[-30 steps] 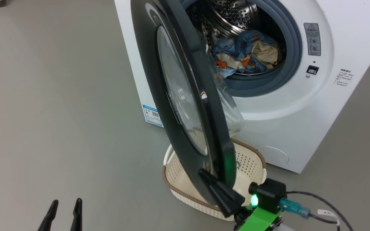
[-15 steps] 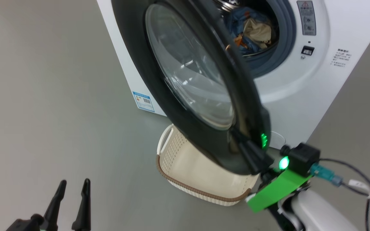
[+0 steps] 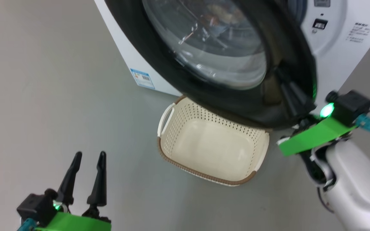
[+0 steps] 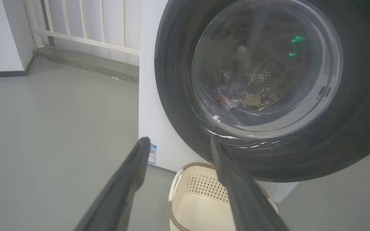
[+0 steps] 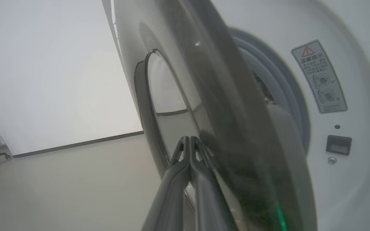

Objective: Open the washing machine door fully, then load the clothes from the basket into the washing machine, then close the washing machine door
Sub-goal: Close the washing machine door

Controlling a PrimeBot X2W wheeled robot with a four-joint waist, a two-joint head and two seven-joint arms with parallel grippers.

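I'm seeing the washing machine door (image 3: 210,54) with a glossy black rim, throwing reflections, around clear smooth glass. The washing machine (image 3: 336,64) body is smooth white, slightly shiny. Through the glass, the drum (image 4: 268,71) reads as perforated bare metal. The basket (image 3: 210,118): cream plastic, holed walls, brown woven-look rim. The floor (image 3: 59,96) is matt grey, smooth.

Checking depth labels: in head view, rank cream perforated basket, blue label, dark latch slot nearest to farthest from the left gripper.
1. Cream perforated plastic basket, floor, right of left gripper.
2. Blue label, lower corner of white washing machine.
3. Dark latch slot, upper right.
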